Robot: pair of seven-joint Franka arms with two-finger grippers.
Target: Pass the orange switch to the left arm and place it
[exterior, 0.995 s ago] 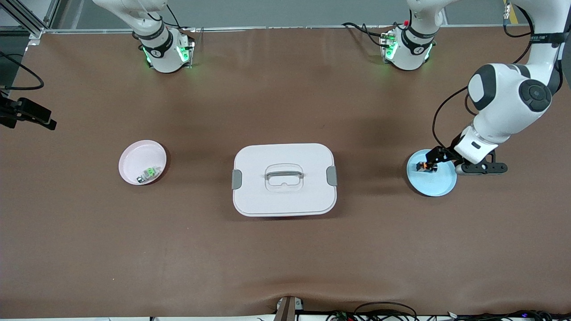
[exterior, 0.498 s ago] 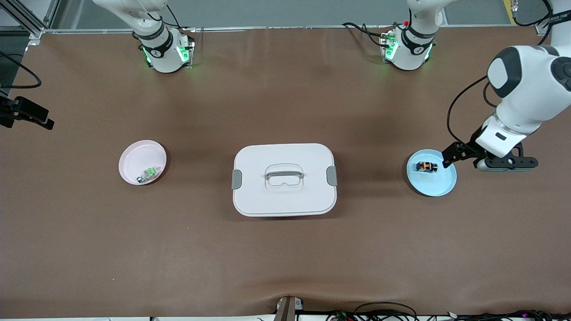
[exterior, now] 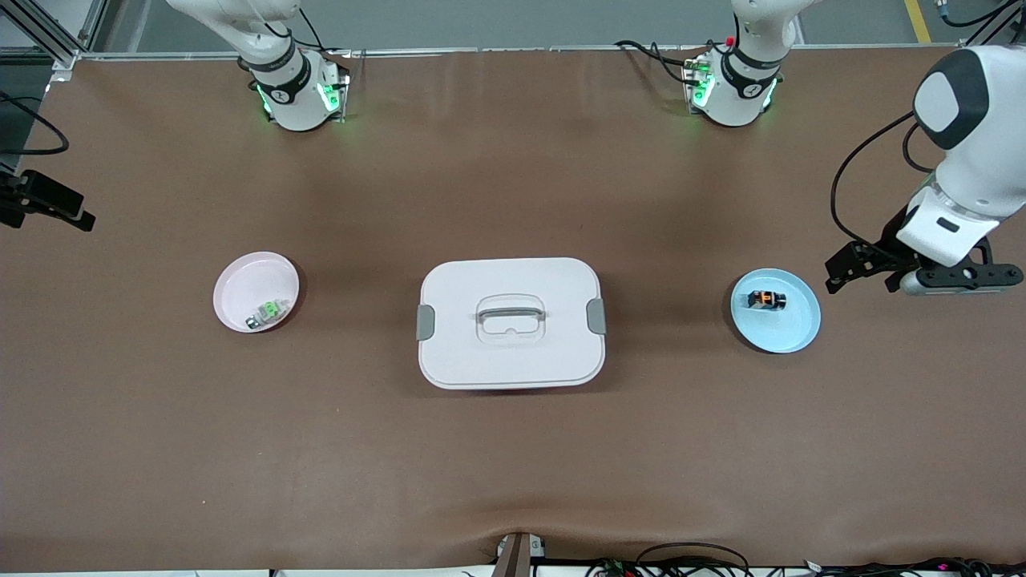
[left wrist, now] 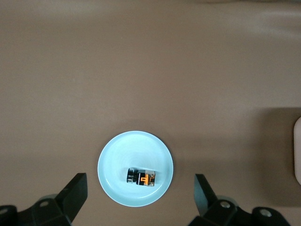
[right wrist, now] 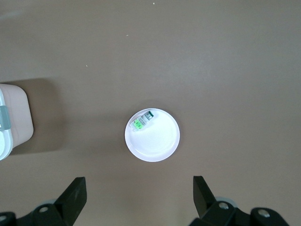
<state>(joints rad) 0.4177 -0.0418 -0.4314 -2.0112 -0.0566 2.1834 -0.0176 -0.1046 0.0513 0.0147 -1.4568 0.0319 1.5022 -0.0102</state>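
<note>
The orange switch [exterior: 765, 300] lies in the blue plate [exterior: 789, 332] at middle right. The left gripper [exterior: 862, 268] hovers beside the plate, fingers apart and empty. The right gripper [right wrist: 136, 200] is also spread wide, high over the pink plate [right wrist: 157, 143].

Even, diffuse overhead light keeps the brown table [exterior: 513, 449] bright without glare. The box [exterior: 510, 322] casts a soft shadow toward the left arm's end. Green lamps glow at both arm bases. All views are sharp, with no visible edge distortion.
</note>
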